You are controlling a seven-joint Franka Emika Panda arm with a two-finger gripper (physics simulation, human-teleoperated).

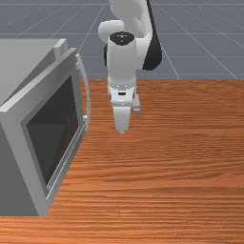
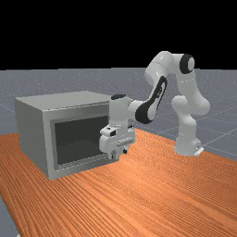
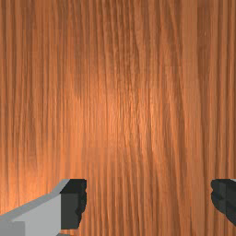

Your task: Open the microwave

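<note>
Fingers (image 3: 73,205) of the gripper (image 1: 122,128), nearest the wrist camera, stand wide apart, released, with nothing between them. The microwave (image 2: 32,122) rests on the table (image 1: 171,167), at the front view's left; its door (image 1: 52,126) appears shut or nearly so. The handle (image 1: 88,93) (a slim, bowed bar) runs upright along the door edge nearer the gripper, its long axis roughly parallel to the downward-pointing fingers. A visible gap separates the two; the coming approach should lead toward the front view's left.
</note>
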